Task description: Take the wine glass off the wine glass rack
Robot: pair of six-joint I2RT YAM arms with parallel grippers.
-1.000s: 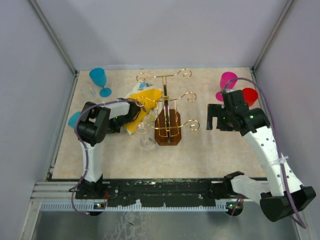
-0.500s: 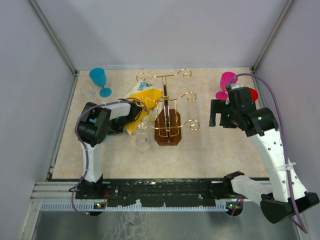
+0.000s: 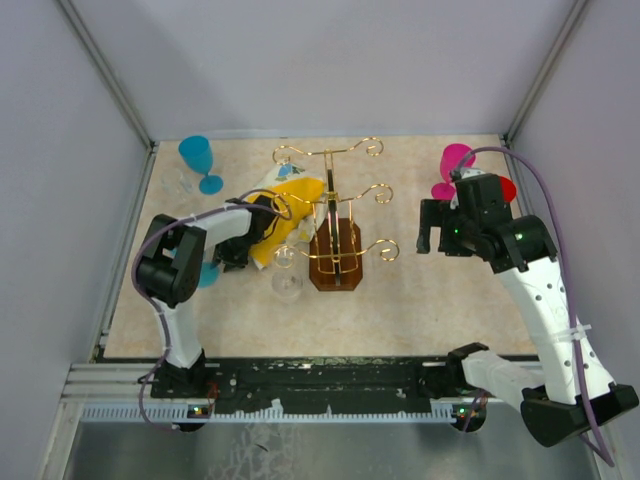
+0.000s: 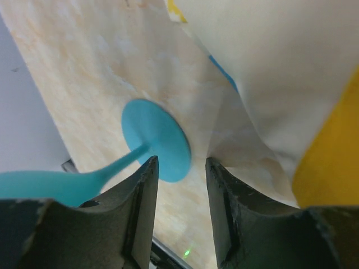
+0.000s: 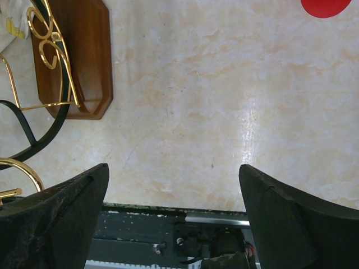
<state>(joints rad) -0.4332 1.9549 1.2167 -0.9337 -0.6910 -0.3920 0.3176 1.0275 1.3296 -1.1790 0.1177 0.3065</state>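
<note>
top external: the clear wine glass (image 3: 287, 284) hangs from the left front hook of the gold wire rack with a brown wood base (image 3: 336, 262). the left claw (image 4: 179, 168) and the right claw (image 5: 174, 176) are both apart, holding nothing.

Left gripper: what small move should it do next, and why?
Probably lift the left gripper straight up and clear. Its jaws are open and empty, the clear wine glass hangs on the wine glass rack, and a blue glass and the cloth lie close in front of it.
</note>
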